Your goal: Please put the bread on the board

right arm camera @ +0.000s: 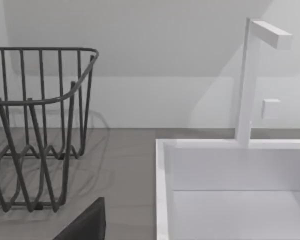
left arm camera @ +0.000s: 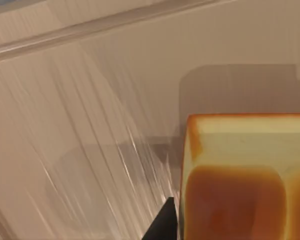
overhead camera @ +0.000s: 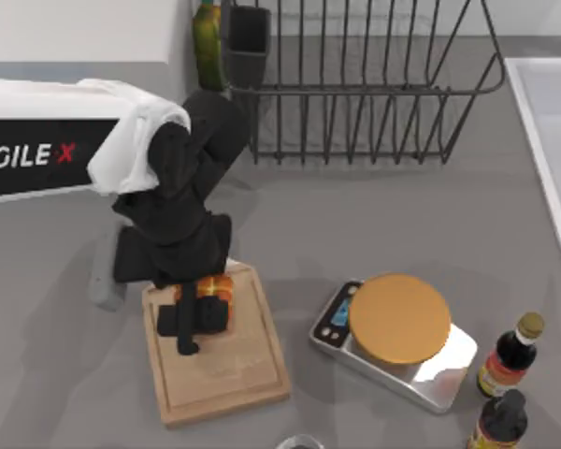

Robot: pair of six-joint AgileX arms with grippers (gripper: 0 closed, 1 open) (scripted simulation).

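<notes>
Bread [overhead camera: 216,289] clamped in left gripper [overhead camera: 202,316] jaws over board [overhead camera: 252,374], upper half; long axis unclear.

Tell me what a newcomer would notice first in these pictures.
First, the black left arm bent over the board at the table's front left, its left gripper holding the bread just above the wood. Next, the scale with its round orange top, right of the board, and the wire dish rack at the back.
</notes>
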